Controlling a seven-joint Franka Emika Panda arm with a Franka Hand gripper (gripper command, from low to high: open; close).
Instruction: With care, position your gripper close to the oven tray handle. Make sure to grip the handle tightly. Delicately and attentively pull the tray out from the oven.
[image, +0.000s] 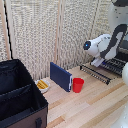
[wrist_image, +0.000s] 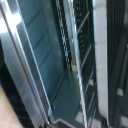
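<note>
In the exterior view the tray (image: 107, 69), a dark wire rack, lies flat over the wooden table at the right. The open oven door's handle (image: 95, 75) is the thin dark bar along the edge nearest the red cup. The white arm bends down over the rack, and my gripper (image: 97, 62) sits low on the rack's rear part, behind the handle. Its fingers are hidden, so I cannot tell whether they are open or shut. The arm covers most of the black oven (image: 123, 48) at the right edge. The blurred wrist view shows wire bars (wrist_image: 67, 35) and grey metal trim (wrist_image: 27, 70) very close.
An upright dark blue slab (image: 61, 76) and a red cup (image: 78, 85) stand on the table (image: 95, 107) just off the rack's end. A small plate with yellow food (image: 43, 85) lies beside a big black fabric box (image: 19, 95). A slatted wall is behind.
</note>
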